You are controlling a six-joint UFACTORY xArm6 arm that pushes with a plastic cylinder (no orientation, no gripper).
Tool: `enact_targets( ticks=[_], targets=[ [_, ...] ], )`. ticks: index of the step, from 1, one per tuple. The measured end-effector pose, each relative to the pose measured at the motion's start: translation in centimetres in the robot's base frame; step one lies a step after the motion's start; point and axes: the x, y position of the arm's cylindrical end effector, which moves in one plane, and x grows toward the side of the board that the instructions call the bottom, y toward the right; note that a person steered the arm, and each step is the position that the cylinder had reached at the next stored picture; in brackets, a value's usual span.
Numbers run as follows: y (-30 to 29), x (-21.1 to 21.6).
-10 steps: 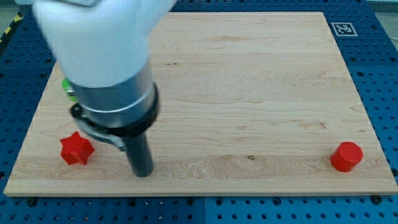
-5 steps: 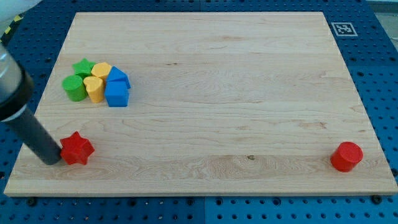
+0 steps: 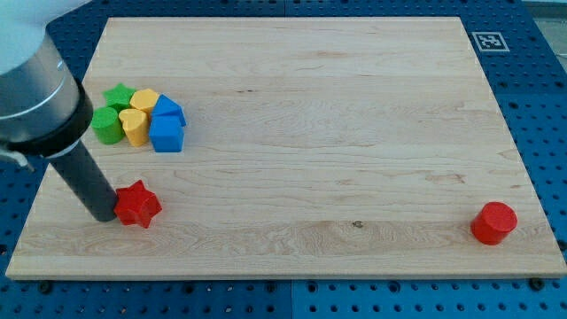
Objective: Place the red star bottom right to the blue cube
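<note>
The red star (image 3: pixel 138 204) lies on the wooden board (image 3: pixel 337 133) near the view's bottom left. My tip (image 3: pixel 104 213) touches the star's left side. The blue cube (image 3: pixel 166 134) sits above and slightly right of the star, at the right edge of a cluster of blocks. The star is below the cube, a little to its left.
The cluster holds a second blue block (image 3: pixel 169 111), two yellow blocks (image 3: pixel 134 125) (image 3: pixel 145 100), a green star (image 3: pixel 118 95) and a green cylinder (image 3: pixel 107 125). A red cylinder (image 3: pixel 493 222) stands at the view's bottom right. The arm's body (image 3: pixel 35 80) covers the upper left.
My tip swung from right of the star to its left side, then pushed the star a short way to the right. The cluster and the red cylinder have not moved.
</note>
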Motion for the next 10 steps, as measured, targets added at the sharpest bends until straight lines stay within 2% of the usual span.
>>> enact_targets(
  ticks=[7,10],
  targets=[
    [15.1,-1.6],
    [15.2,-1.3]
  ],
)
